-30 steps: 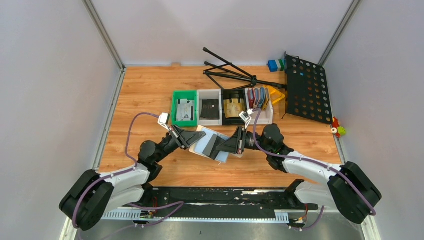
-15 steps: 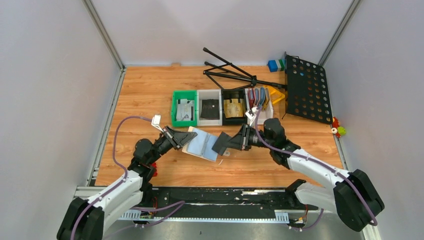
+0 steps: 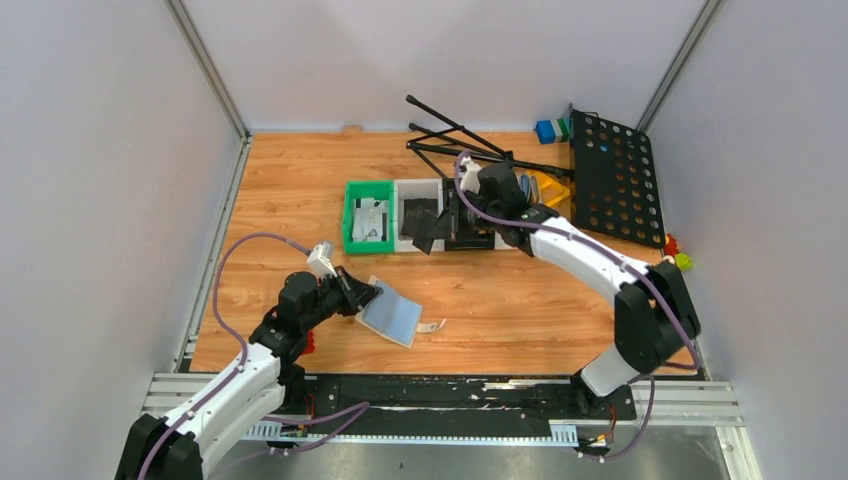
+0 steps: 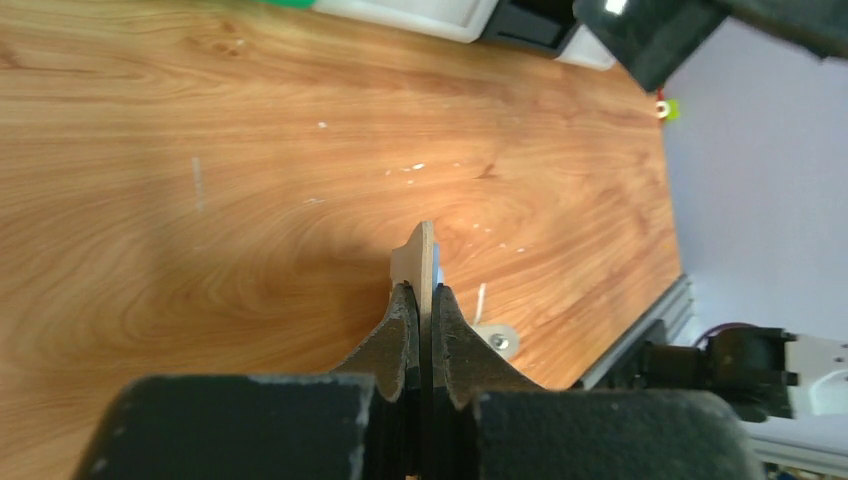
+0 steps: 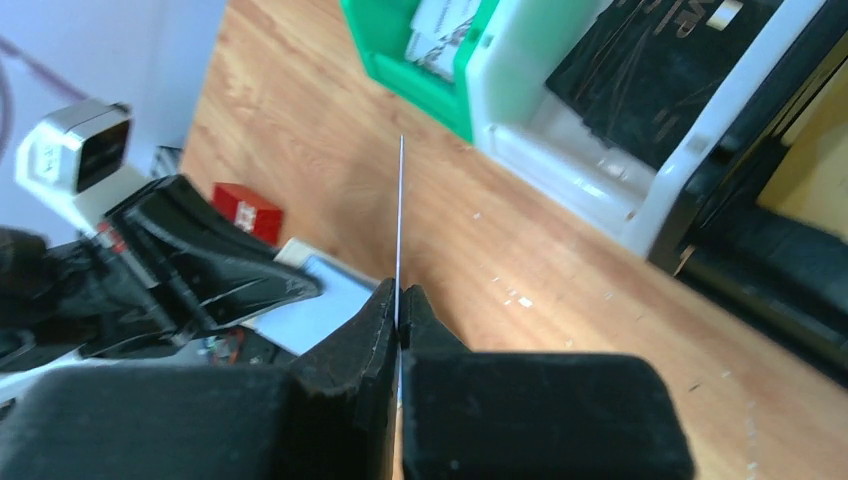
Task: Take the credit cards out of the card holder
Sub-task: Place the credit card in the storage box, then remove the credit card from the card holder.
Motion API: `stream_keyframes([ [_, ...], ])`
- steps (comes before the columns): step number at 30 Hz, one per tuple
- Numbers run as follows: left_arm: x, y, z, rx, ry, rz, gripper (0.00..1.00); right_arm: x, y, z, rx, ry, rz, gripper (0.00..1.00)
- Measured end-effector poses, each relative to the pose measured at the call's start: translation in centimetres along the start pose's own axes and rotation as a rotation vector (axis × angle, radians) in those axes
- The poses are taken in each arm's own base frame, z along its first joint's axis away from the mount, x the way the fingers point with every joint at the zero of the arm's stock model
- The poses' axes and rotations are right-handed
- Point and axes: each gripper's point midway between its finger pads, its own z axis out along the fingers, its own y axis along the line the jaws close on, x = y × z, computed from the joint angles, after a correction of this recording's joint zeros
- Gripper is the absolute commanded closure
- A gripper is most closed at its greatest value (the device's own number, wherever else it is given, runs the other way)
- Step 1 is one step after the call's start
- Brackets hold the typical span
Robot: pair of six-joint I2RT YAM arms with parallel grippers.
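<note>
Pinching a credit card point(image 5: 400, 210), the right tool point(image 5: 398, 297) hangs near illegibly printed papers point(image 5: 438, 27).

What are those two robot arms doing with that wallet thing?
They are taking cards out of it. The left gripper is shut on one edge of the pale card holder and holds it tilted, low over the wooden table. The right gripper pinches a thin dark credit card up by the row of bins. Whether more cards sit inside the holder cannot be seen.
</note>
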Motion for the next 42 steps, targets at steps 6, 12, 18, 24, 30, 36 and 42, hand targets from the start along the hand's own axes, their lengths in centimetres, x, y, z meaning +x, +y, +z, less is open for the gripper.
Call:
stream_keyframes([
  [6,0.3,1.9,-0.1,-0.078,0.010,0.065,1.00,-2.6,-2.5,3.9,0.098,0.066,-0.090,1.00],
  [12,-0.2,2.3,-0.2,-0.114,0.005,0.126,1.00,-5.4,-5.1,7.6,0.187,0.084,-0.175,0.87],
  [18,0.2,3.4,-0.1,-0.159,0.038,0.154,1.00,-5.0,-9.0,10.2,0.308,0.162,-0.199,0.50],
  [24,0.4,3.6,-0.2,-0.170,0.045,0.160,0.97,-3.0,-9.1,7.9,0.353,0.181,-0.204,0.44],
  [30,1.2,3.0,-0.1,-0.167,0.049,0.201,0.90,-0.2,-4.7,1.9,0.309,0.130,-0.235,0.41],
  [36,2.6,3.0,-0.3,-0.211,0.066,0.255,0.71,5.5,-1.2,-2.0,0.213,0.090,-0.214,0.28],
  [42,2.4,2.5,-0.2,-0.227,0.038,0.268,0.57,14.7,1.4,-3.0,0.102,0.165,-0.143,0.40],
])
